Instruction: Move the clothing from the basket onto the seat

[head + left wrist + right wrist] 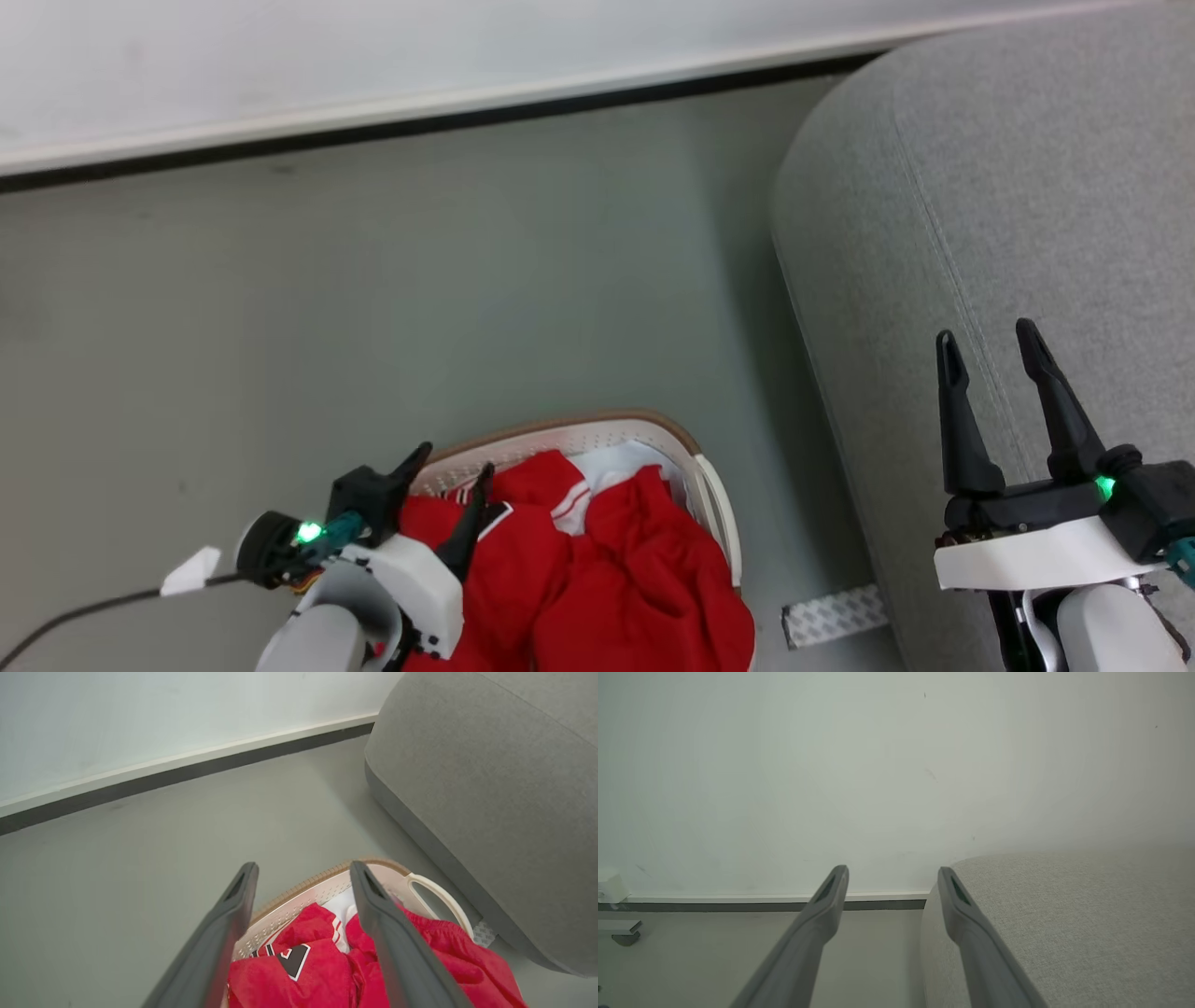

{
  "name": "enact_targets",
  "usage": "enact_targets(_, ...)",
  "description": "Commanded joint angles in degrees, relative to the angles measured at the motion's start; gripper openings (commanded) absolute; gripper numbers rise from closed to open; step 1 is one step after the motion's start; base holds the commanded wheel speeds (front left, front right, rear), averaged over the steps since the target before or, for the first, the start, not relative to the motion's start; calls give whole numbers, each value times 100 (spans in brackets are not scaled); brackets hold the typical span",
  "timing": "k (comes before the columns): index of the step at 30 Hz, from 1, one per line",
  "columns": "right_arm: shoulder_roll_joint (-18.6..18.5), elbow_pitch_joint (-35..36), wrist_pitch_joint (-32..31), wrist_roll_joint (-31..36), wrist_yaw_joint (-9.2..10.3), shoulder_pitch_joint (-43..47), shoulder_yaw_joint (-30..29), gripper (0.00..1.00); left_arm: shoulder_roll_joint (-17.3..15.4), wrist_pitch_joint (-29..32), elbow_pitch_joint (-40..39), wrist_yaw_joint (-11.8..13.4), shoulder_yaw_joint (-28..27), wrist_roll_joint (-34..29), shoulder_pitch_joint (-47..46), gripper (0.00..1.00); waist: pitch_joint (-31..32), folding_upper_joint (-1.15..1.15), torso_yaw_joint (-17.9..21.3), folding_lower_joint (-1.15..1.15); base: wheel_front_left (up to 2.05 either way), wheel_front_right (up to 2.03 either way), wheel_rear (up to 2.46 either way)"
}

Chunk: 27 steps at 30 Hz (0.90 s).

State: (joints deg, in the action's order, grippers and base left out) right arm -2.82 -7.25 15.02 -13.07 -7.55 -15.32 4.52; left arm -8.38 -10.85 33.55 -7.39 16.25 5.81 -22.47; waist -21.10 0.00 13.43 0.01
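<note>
Spread wide and holding nothing, the 2 fingers of the left gripper (456,459) hang low over the clothing (635,569), tips aimed at the far rim of the basket (579,425); whether they touch the cloth I cannot tell. Between them, in the left wrist view, lies a black-and-white mark (292,959). Around the fingers the red heap, white trim showing, fills the basket and bulges over its edge. It is too crumpled to tell its long axis. The basket's looped handle (441,896) faces the seat (1027,187), off to the fingers' right. The right gripper (986,331), its 2 fingers equally parted and empty, hovers over the seat's rounded edge, pointing toward the wall (878,765).
</note>
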Motion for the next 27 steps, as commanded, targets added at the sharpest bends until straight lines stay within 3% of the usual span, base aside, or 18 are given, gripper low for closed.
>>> enact_targets(1, 0, 45, 11, -96, 12, -106, -14, 100, -119, 78, 172, -15, 124, -3, -134, 100, -332, 0, 181, -1, 0, 0, 0)
enact_targets(18, -1, 1188, 11, -555, 12, -653, -85, 100, -696, 725, 1853, -7, 1974, 406, -1735, 100, -1760, 0, 449, -1, 0, 0, 0)
enact_targets(27, 0, 1868, 10, -770, 12, -740, -38, 100, -855, 926, 2614, -7, 3000, -188, -2512, 100, -2424, 0, 628, -1, 0, 0, 0)
